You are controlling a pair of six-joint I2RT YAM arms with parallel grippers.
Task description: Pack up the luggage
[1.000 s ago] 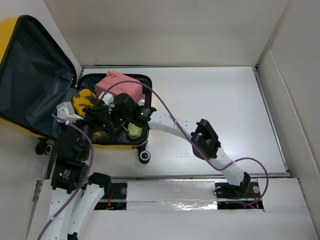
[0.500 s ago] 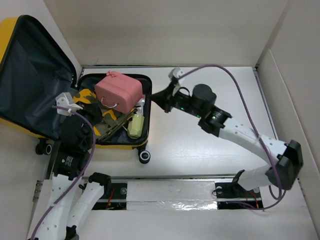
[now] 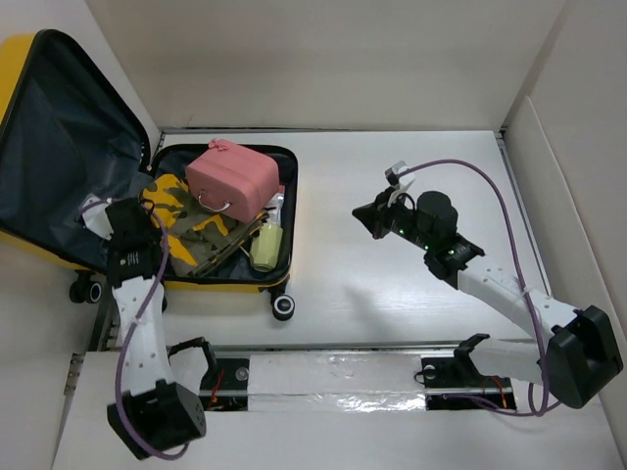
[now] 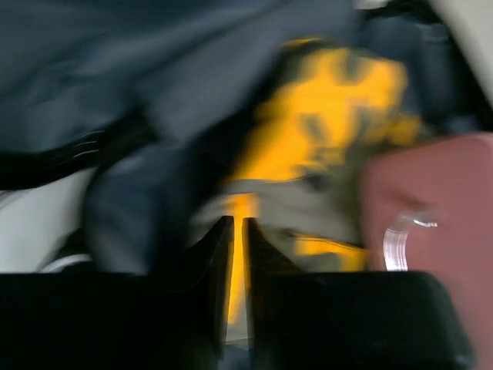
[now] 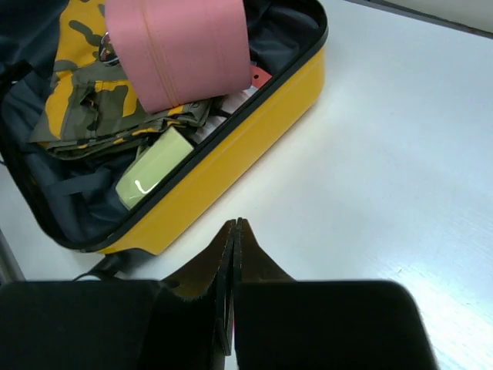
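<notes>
The yellow luggage lies open at the table's left, its dark-lined lid propped up against the left wall. Inside are a pink case, yellow camouflage clothing and a pale green bottle. My left gripper hovers at the hinge side; in the blurred left wrist view its fingers stand almost together with nothing between them, over the clothing. My right gripper is shut and empty above bare table, right of the luggage; the pink case and bottle show there too.
White walls close in the table on the back, left and right. The luggage's black wheels stick out toward the near edge. A purple cable loops over the right arm. A metal rail runs along the table's front.
The right arm has pulled out of the luggage. The right arm swung to the right over the bare table and shut. The left arm drew back to the hinge side, its jaws closing.
</notes>
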